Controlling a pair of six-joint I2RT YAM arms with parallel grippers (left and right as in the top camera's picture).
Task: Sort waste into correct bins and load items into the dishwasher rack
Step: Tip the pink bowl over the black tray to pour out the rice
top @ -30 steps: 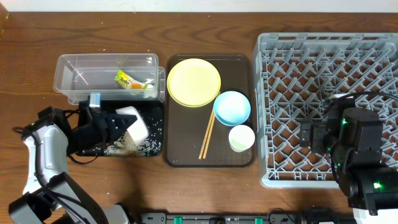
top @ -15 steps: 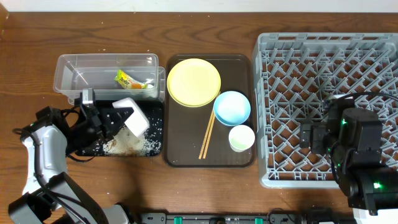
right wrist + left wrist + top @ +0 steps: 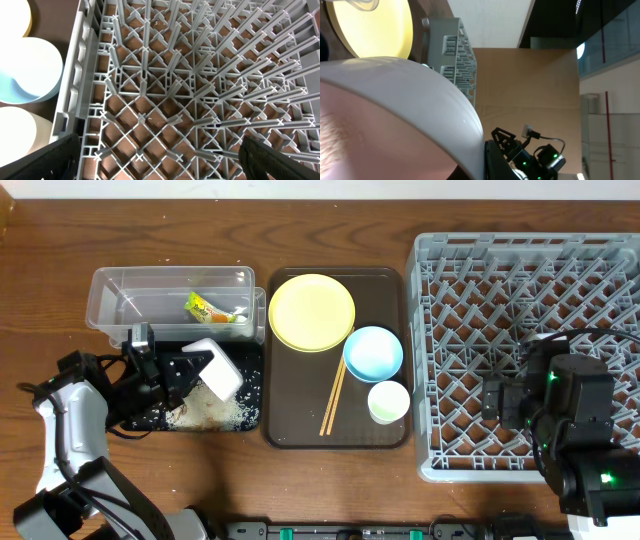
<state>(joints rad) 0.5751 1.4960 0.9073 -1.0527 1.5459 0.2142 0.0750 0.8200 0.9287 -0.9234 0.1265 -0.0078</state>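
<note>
Bowl [image 3: 215,370] gripped by left pincer [image 3: 190,371] over black tray [image 3: 252,366]; right pincer [image 3: 161,156] spread above rack [image 3: 165,75]

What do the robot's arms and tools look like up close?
The left arm has white shells, black joints and loose black cables; the left tool is black. The right arm is blocky and black, with small green lights and a looping black cable. The right tool's fingers are matte black.
</note>
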